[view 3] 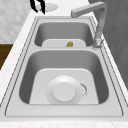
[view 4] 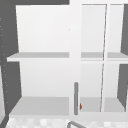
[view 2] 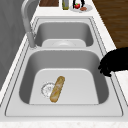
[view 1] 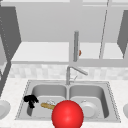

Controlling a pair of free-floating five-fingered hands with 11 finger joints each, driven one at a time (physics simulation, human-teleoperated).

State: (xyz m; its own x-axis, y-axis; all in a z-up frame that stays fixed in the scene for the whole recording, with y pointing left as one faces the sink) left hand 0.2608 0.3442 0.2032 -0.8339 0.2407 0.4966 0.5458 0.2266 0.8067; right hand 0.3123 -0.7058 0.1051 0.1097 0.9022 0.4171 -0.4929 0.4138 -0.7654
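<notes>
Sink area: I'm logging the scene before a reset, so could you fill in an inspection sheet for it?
Surface: double steel sink set in a pale counter.
Job's things: baguette lies in the left basin, over the drain's edge.
Clutter: white plate in the right basin; red sphere low in the front view; counter plate at the left.
Robot hands: left robot hand by the left basin's rim, apart from the baguette.
Cables: nothing seen.
Surroundings: faucet; open wall cabinet.
</notes>
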